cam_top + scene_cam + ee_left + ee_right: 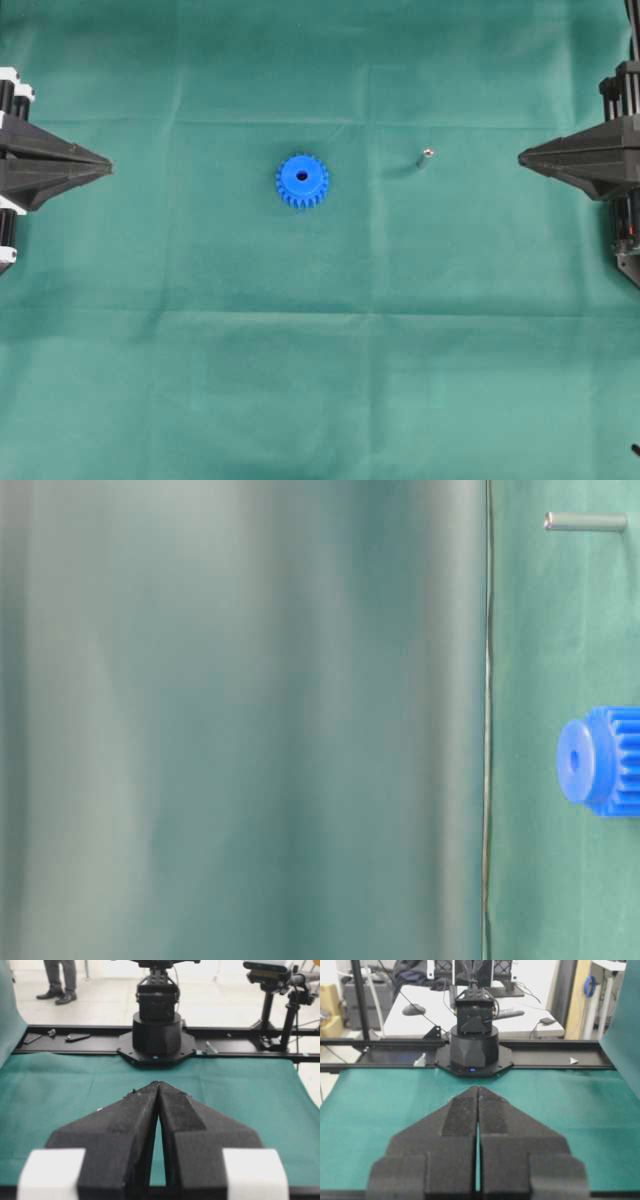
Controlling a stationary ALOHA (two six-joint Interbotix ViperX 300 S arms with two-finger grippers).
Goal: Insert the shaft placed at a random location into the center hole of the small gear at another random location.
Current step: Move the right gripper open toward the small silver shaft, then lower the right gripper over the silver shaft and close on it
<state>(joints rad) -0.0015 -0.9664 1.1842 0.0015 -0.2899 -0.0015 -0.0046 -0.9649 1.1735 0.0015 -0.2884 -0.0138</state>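
Shaft (424,158) nearer right claw (522,157), level with its tip, long axis upright; small gear (302,180) beyond. Both claws closed, empty; left claw (108,165) farther off.

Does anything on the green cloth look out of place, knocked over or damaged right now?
Nothing stands out. The bright blue plastic toothed gear lies flat with its dark center hole facing up and clear. The thin silvery metal pin sits apart to its right, untouched. Both black grippers, left and right, are shut at the table edges.
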